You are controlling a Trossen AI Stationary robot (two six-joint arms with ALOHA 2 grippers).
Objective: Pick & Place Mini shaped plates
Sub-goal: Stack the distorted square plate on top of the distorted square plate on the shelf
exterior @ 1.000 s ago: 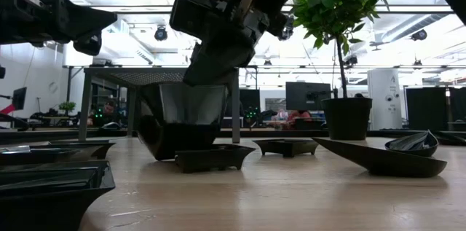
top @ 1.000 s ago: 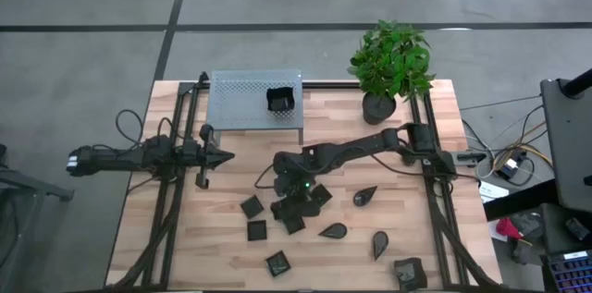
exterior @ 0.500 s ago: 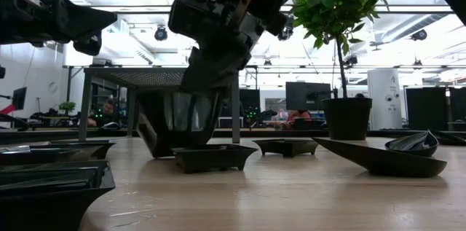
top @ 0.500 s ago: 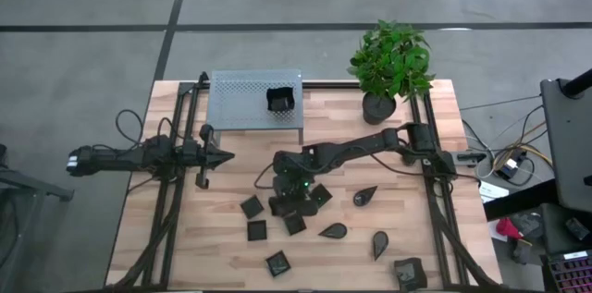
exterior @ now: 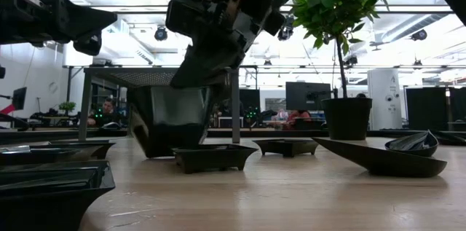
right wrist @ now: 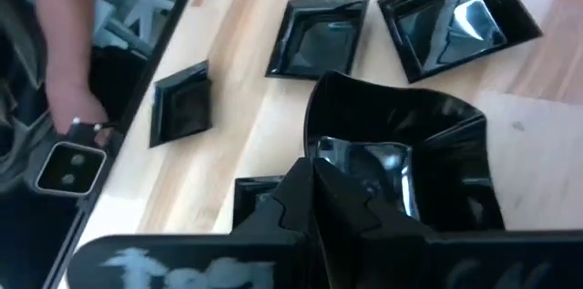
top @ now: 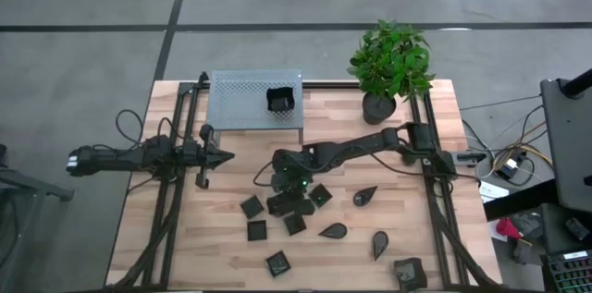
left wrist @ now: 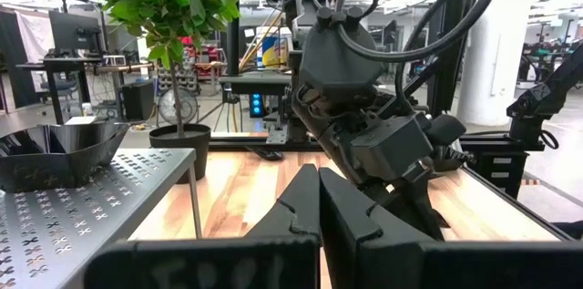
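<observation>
- While the right gripper point(top: 282, 185) pinches the rim of one square glossy black mini plate point(exterior: 169, 118), that plate hangs tilted on edge near the middle of the pale wooden counter point(top: 222, 182), its lower corner at or just above the boards.
- Nine more dark mini plates lie flat on the counter in the high view: five squares and three teardrop ones, plus a larger square one near the front right corner point(top: 406, 273).
- Square plates sit at point(top: 251, 206), point(top: 257, 230), point(top: 294, 224), point(top: 319, 195) and point(top: 277, 263); the held plate is just beside the middle ones.
- Teardrop plates lie apart to the right at point(top: 365, 195), point(top: 333, 231) and point(top: 379, 243).
- One further square black plate point(top: 280, 100) rests on top of the grey perforated metal stand point(top: 240, 99) at the back of the counter, the only thing on it.
- Beside the stand, a leafy green plant in a dark round pot point(top: 378, 106) stands at the back right.
- Left gripper point(top: 222, 155) hovers at the left side, well apart from the plates, its fingers pressed together.
- At the edge of the right wrist view, a person's forearm point(right wrist: 64, 43) shows beyond the counter.
</observation>
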